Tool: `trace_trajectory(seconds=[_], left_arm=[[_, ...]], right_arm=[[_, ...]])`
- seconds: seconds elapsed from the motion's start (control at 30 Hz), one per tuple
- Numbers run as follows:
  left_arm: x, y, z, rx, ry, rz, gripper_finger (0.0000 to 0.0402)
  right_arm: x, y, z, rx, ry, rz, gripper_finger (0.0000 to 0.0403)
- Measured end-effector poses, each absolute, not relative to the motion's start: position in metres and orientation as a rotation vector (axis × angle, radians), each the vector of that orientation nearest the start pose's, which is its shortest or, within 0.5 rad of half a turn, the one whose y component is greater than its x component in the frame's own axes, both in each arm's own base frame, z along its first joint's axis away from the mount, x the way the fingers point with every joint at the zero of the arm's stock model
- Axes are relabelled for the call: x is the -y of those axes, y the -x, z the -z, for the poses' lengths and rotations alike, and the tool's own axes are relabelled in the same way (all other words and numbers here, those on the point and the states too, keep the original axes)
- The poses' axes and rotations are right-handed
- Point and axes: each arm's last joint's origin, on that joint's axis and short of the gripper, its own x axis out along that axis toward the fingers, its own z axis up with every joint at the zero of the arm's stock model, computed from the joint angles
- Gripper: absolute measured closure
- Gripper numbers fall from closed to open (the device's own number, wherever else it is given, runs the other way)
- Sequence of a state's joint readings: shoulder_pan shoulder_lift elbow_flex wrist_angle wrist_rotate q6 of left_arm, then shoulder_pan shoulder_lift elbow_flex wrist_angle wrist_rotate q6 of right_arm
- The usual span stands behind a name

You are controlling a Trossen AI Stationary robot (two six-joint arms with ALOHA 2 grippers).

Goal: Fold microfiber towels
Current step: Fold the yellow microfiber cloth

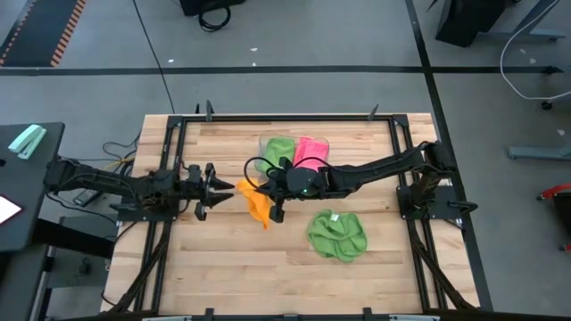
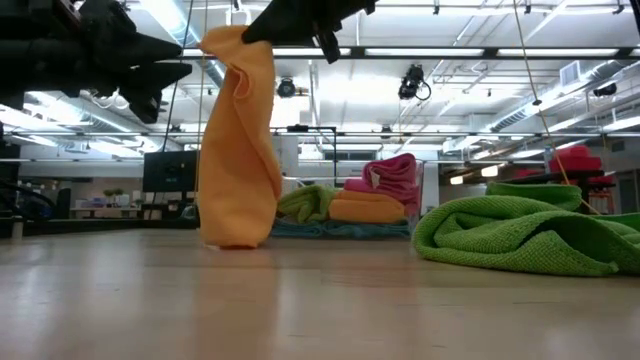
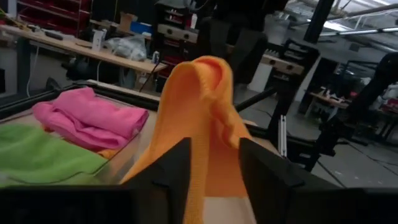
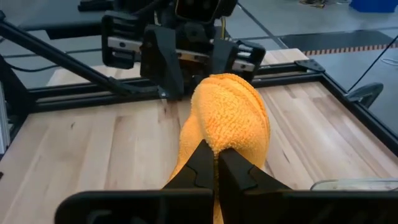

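An orange microfiber towel hangs in a tall bunch from my right gripper, which is shut on its top; its lower end rests on the wooden table. My left gripper stands open just left of the towel's top, level with it, and I see a small gap between them in the low view. Seen from the left wrist, the towel rises beyond the two spread fingers. A green towel lies crumpled on the table to the right. My right gripper pinches the orange towel's bunched top between its two shut fingers, coming from the table's right and slanting a little downward. It has several gathered layers, not a single edge. The towel hangs below the fingers, slack and twisted, with its lower end on the table.
A clear tray at the table's far middle holds folded green and pink towels, with an orange one under them in the low view. A black frame runs round the table. Bare wood lies along the near side.
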State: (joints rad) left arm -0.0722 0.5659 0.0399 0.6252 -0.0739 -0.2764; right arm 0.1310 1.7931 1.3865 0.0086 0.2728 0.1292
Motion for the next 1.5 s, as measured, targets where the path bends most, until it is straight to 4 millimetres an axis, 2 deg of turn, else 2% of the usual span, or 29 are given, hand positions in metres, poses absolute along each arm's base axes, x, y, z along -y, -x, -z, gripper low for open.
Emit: trace_trajectory(seconds=[0.17, 0.3, 0.53, 0.83, 1.27, 1.4, 1.5], left_arm=[[0.008, -0.140, -0.186, 0.140, 0.286, 0.025, 0.0204], [0.008, -0.145, -0.185, 0.154, 0.293, 0.030, 0.0178], [0.009, -0.154, -0.184, 0.188, 0.297, 0.035, 0.0180], [0.010, -0.177, -0.187, 0.135, 0.305, 0.020, 0.0190], [0.010, -0.179, -0.192, 0.170, 0.290, 0.000, 0.0250], [0.009, -0.179, -0.192, 0.173, 0.291, -0.007, 0.0285], [0.009, -0.179, -0.193, 0.177, 0.291, -0.011, 0.0325]], right_arm=[[-0.047, -0.412, -0.282, -0.383, -0.042, 0.163, 0.0398], [-0.047, -0.413, -0.282, -0.381, -0.033, 0.162, 0.0398], [-0.047, -0.413, -0.282, -0.381, -0.026, 0.160, 0.0398], [-0.047, -0.413, -0.282, -0.381, -0.026, 0.160, 0.0398], [-0.047, -0.411, -0.280, -0.405, -0.018, 0.159, 0.0395], [-0.047, -0.411, -0.281, -0.405, -0.017, 0.159, 0.0394], [-0.047, -0.411, -0.281, -0.406, -0.014, 0.158, 0.0394]])
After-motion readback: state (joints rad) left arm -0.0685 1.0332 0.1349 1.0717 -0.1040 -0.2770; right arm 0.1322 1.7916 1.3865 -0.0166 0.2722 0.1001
